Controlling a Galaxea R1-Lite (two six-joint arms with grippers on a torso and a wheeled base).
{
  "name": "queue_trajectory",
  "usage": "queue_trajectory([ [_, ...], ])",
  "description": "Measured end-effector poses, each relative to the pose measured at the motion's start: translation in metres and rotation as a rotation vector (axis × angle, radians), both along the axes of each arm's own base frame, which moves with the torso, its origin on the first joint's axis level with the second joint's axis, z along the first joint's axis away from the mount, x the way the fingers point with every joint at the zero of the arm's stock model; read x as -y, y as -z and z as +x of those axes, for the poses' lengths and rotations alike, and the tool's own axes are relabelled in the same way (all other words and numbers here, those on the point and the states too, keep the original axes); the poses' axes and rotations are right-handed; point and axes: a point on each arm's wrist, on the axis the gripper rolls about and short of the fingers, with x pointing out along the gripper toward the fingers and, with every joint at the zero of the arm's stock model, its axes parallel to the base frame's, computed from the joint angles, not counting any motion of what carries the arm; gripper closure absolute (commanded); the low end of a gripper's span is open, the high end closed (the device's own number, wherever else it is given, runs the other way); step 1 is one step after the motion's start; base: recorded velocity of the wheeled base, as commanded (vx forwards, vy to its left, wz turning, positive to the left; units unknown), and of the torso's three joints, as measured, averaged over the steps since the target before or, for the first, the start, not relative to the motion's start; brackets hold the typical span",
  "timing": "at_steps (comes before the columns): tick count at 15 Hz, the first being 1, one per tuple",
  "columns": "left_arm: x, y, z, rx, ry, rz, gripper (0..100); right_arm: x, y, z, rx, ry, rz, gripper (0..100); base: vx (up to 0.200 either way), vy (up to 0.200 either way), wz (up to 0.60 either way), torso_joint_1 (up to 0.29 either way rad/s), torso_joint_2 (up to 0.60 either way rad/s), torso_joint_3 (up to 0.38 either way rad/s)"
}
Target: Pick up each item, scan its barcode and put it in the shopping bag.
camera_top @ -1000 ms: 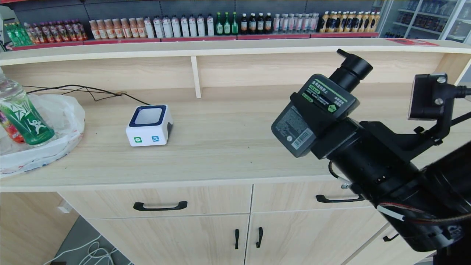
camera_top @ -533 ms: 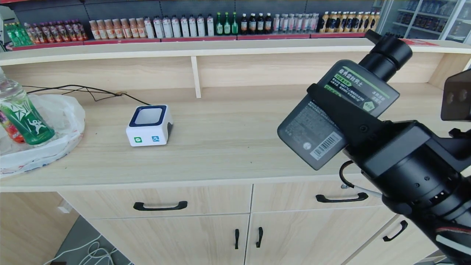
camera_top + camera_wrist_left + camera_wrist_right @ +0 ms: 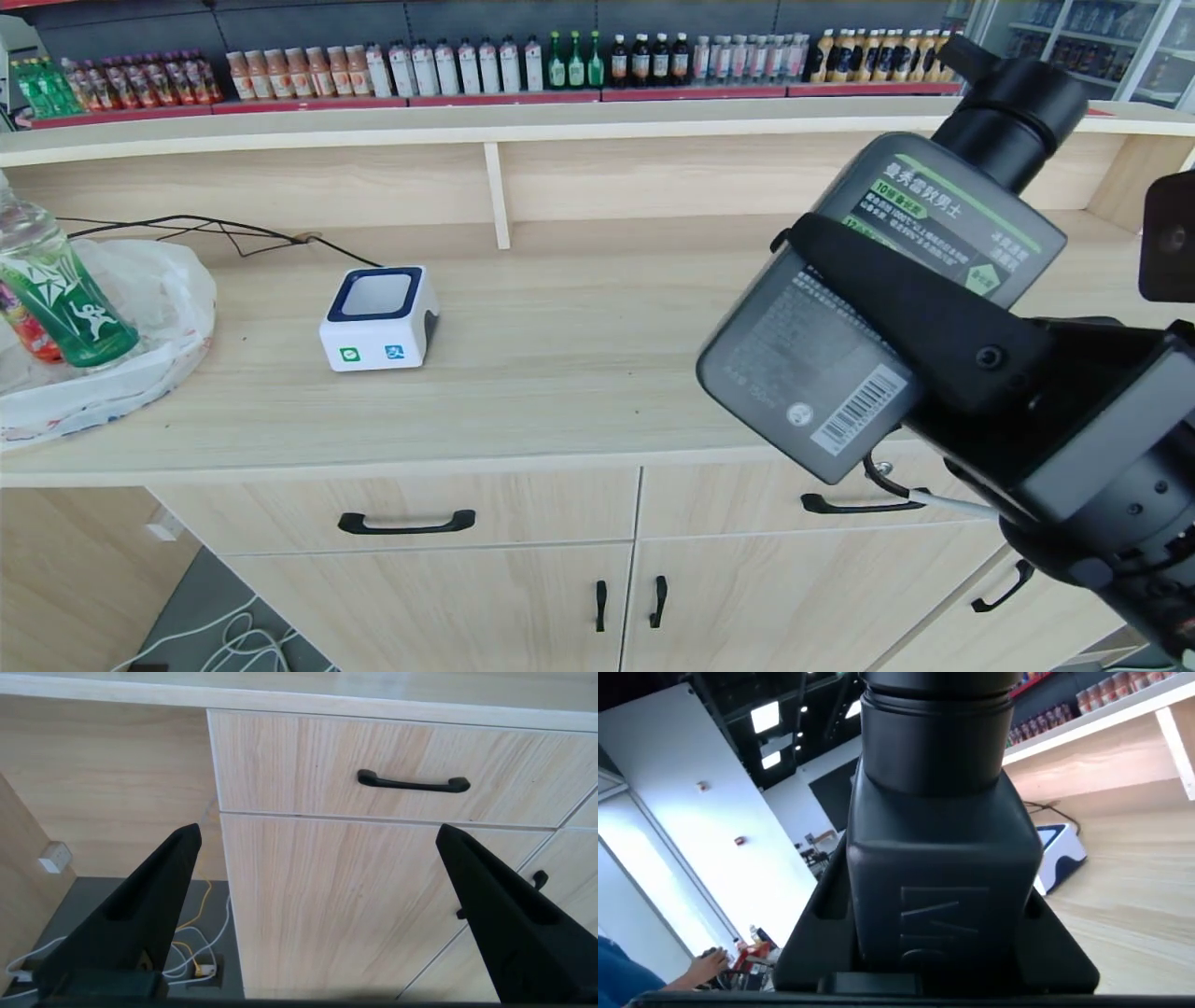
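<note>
Scan step imo. Your right end effector was clamped on the black bottle, up off the bench. Scanner sat well left of it & lower, so next you'd carry it over, barcode down.

You have a brightly, evenly lit counter, soft overhead light, pale sheen on the black bottle, ceiling lamps glaring behind it, counter edges bowing far left and right.
</note>
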Motion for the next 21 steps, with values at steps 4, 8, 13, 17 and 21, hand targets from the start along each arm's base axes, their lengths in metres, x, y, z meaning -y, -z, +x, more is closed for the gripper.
queue_trajectory([
  [4, 0.000, 0.000, 0.000, 0.000, 0.000, 0.000, 0, 0.001, -0.004, -0.002, -0.002, -0.029, 0.021, 100, 0.000, 0.000, 0.00, 0.000, 0.00, 0.000],
  [8, 0.000, 0.000, 0.000, 0.000, 0.000, 0.000, 0, 0.003, -0.010, -0.004, 0.000, -0.040, 0.048, 100, 0.000, 0.000, 0.00, 0.000, 0.00, 0.000],
  [13, 0.000, 0.000, 0.000, 0.000, 0.000, 0.000, 0, 0.008, -0.014, -0.009, 0.027, -0.078, 0.045, 100, 0.000, 0.000, 0.00, 0.000, 0.00, 0.000],
  [17, 0.000, 0.000, 0.000, 0.000, 0.000, 0.000, 0, 0.009, -0.014, -0.010, 0.030, -0.079, 0.045, 100, 0.000, 0.000, 0.00, 0.000, 0.00, 0.000],
  [21, 0.000, 0.000, 0.000, 0.000, 0.000, 0.000, 0, 0.002, -0.012, -0.011, 0.032, -0.099, 0.035, 100, 0.000, 0.000, 0.00, 0.000, 0.00, 0.000],
])
